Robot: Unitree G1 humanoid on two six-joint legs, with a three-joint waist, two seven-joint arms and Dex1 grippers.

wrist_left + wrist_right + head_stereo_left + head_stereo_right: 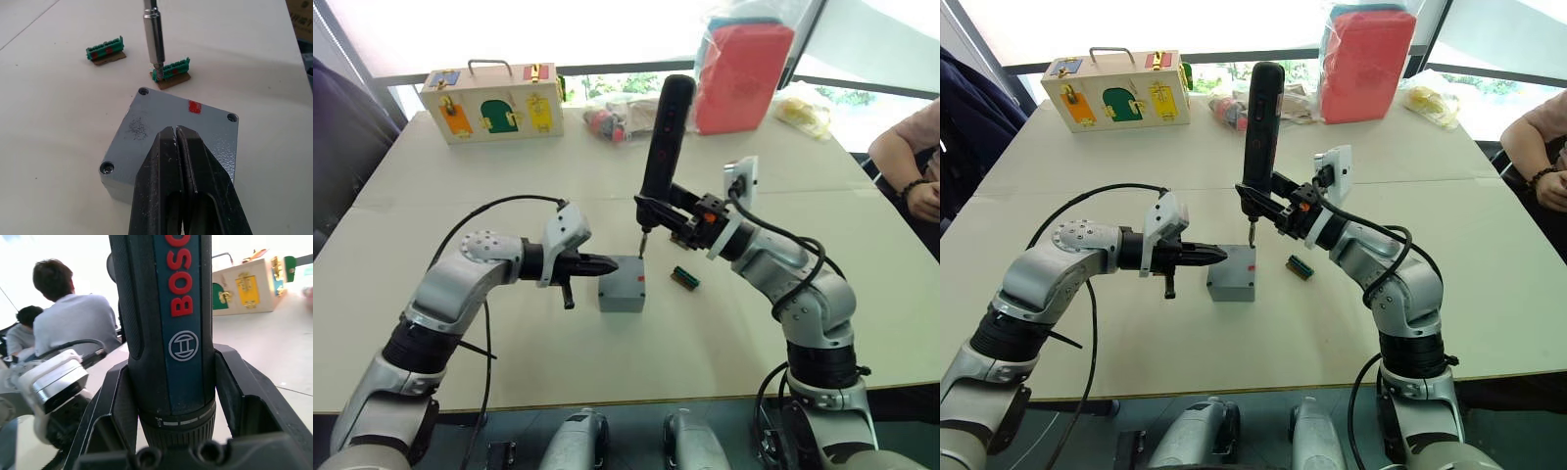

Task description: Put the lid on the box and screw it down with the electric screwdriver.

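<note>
The grey box (621,296) stands in the middle of the table with the lid (142,129) lying on top of it, a red mark midway along the lid's right edge. My left gripper (175,130) is shut, its tips just above the lid's left part. My right gripper (653,210) is shut on the electric screwdriver (664,137), which stands upright. The metal bit (153,34) points down just over the lid's far right corner.
Two small green blocks (171,71) lie right of the box. At the table's far edge stand a wooden case with coloured doors (494,103), a red bag (742,73) and some wrapped items (607,119). A person's hand (922,196) rests at the right edge.
</note>
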